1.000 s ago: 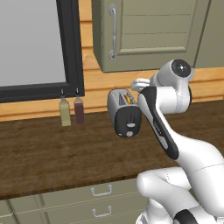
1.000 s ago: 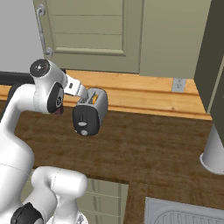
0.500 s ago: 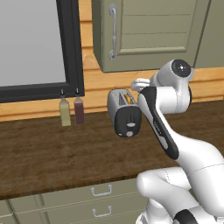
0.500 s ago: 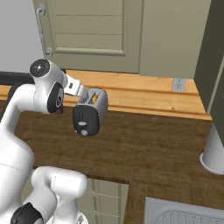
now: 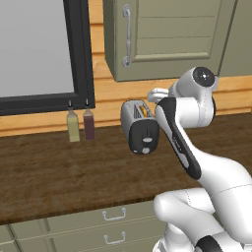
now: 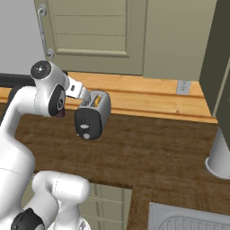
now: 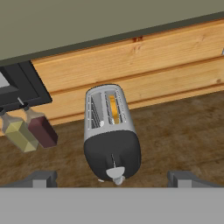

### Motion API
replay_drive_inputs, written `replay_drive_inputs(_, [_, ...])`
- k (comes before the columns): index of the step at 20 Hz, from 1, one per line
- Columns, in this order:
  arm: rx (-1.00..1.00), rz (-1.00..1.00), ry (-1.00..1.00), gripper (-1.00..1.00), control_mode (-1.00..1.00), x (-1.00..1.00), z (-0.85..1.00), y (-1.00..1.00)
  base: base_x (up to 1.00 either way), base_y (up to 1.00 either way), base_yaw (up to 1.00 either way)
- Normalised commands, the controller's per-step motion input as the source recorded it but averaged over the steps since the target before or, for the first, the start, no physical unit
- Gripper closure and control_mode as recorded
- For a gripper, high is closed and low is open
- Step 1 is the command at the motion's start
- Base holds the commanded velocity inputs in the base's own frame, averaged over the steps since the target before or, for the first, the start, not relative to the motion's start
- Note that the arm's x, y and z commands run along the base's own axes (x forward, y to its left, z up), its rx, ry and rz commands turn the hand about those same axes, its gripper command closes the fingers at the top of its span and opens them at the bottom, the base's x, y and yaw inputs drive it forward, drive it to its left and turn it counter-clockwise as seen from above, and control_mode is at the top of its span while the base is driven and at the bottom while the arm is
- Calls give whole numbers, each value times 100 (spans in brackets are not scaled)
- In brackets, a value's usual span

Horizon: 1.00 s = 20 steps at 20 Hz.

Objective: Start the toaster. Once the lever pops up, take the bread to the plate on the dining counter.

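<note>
Change: nothing has shifted over the last second; the arm, the gripper [image 7: 112, 177] and the toaster [image 7: 111, 131] sit exactly as they did, so this reads as a pause, not a step made.
Gripper: jaws stand wide apart and hold nothing; in the hand view one fingertip rises on each side of the toaster's black end panel, clear of it.
Toaster: straight ahead of the open fingers, on the dark worktop [image 5: 59, 172], end panel turned toward the hand.
Bread: the bread [image 7: 113, 109] sits sunk in the slot on the right as the hand view shows it, beyond the end panel from the fingers.
Lever: the lever [image 7: 113, 161] is a pale tab low on the panel, between the fingertips and just above the pale dial [image 7: 116, 173]; it is already pressed.
Bottles: two small bottles [image 7: 28, 130] stand off to the left of the fingers, against the wooden backsplash.
Meaning: the toaster is already started and the lever has yet to pop up; the plate step waits.
</note>
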Motion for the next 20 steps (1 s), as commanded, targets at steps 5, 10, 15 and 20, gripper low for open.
replay_drive_inputs(5, [0, 0, 0, -100, -100, 0, 0, 0, 0, 0, 0])
replay_drive_inputs(10, [0, 0, 0, -100, -100, 0, 0, 0, 0, 0, 0])
replay_drive_inputs(15, [0, 0, 0, -100, -100, 0, 0, 0, 0, 0, 0])
replay_drive_inputs(20, [0, 0, 0, -100, -100, 0, 0, 0, 0, 0, 0])
